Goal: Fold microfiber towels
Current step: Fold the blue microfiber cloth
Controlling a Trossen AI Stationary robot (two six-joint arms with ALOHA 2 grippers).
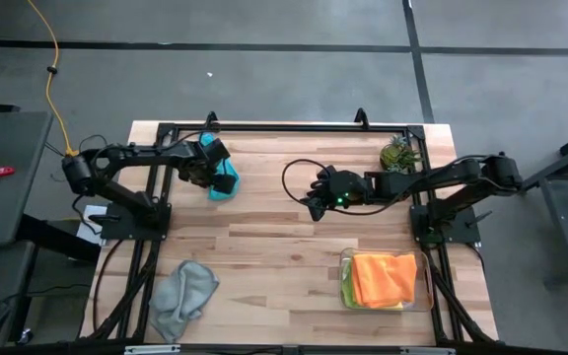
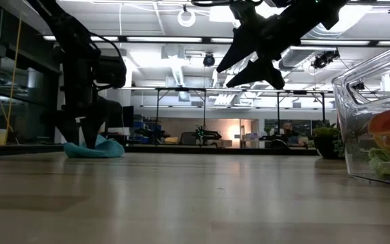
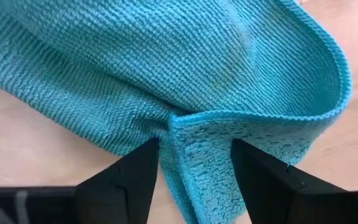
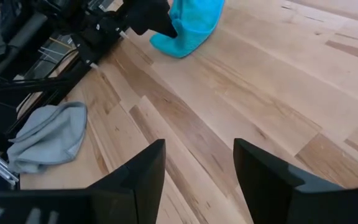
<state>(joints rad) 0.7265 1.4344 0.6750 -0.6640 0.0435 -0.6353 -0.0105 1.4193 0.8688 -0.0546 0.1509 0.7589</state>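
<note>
1. Left gripper [image 3: 194, 168]: fingers about half open, down over the teal towel [image 1: 226, 178], a folded edge between them, no clamping visible.
2. Teal towel: bunched at the table's [image 1: 264, 247] far left.
3. Right gripper [image 1: 316, 200]: parted, holding nothing, raised above mid-table.
4. Grey towel [image 1: 183, 294]: crumpled at the near left edge.
5. Orange towel [image 1: 384, 279]: folded in the clear tray [image 1: 425, 286], covering most of a lime green towel [image 1: 347, 292]; anything beneath hidden.
</note>
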